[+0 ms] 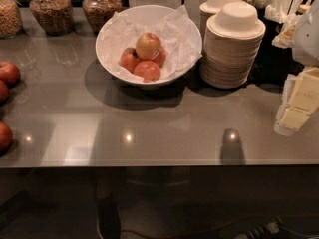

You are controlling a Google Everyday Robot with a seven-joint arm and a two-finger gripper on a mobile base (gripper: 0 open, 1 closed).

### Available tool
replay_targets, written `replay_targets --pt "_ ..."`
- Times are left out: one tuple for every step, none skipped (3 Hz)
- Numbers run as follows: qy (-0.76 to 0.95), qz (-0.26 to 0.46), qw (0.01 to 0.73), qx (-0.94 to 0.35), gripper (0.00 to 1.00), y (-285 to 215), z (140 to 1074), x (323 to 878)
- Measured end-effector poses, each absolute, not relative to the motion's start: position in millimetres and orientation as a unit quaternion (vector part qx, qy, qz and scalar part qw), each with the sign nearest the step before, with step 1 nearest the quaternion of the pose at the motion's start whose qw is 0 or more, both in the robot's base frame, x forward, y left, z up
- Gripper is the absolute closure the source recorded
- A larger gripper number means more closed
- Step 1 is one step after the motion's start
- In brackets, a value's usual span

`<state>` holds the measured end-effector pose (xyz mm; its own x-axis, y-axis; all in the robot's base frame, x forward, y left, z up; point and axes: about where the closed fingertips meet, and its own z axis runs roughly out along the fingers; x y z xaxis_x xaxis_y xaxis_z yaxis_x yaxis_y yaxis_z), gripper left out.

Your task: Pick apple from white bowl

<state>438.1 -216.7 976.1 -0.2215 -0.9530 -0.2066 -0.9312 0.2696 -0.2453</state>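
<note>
The white bowl stands at the back middle of the grey counter, lined with crinkled white paper. It holds several apples. The palest apple, yellowish-orange with a red blush, lies on top of three deeper red-orange apples. My gripper, cream-coloured, hangs at the far right edge of the view, above the counter's right side. It is well to the right of the bowl and lower in the picture, and holds nothing that I can see.
Two stacks of small cream disposable bowls stand right of the white bowl, between it and the gripper. Glass jars line the back left. Dark red apples lie at the left edge. The counter's front edge runs across.
</note>
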Motion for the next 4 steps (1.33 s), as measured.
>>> replay_targets --pt "0.781 -0.034 0.159 -0.603 0.0 -216.6 976.2 438.2" --pt "0.767 -0.045 0.19 -0.612 0.0 -206.8 986.5 449.3" --pt "0.727 -0.058 0.271 -0.629 0.0 -180.8 1013.6 477.1" --pt "0.669 -0.068 0.349 -0.652 0.0 -137.3 1045.7 518.6"
